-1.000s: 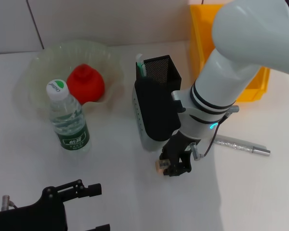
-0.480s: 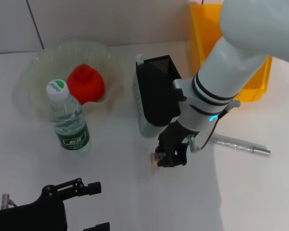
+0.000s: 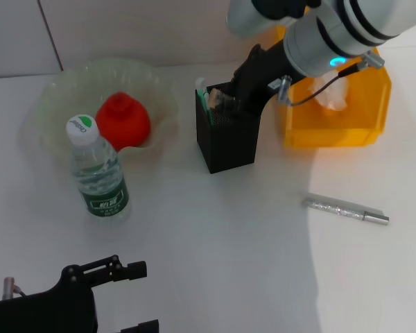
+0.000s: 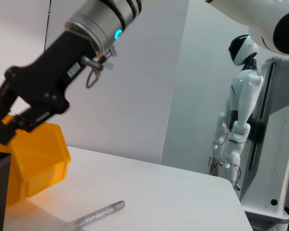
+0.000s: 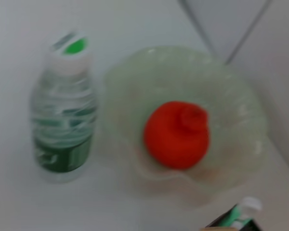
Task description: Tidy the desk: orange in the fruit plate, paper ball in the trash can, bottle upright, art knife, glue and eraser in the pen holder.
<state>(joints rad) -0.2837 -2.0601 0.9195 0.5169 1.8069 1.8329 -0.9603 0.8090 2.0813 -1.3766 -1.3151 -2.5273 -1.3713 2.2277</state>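
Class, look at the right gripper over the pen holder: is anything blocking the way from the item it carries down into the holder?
Nothing visible blocks it. The right gripper hangs just above the open top of the black mesh pen holder. A green and white item stands in the holder's far left corner, to one side of the gripper.

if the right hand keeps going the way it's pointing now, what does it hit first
Most likely the pen holder. The right hand points down and toward the robot's left, right over the holder's open top, so it would enter the mouth or catch the rim. Depth is unclear; the glue already standing inside is close by.
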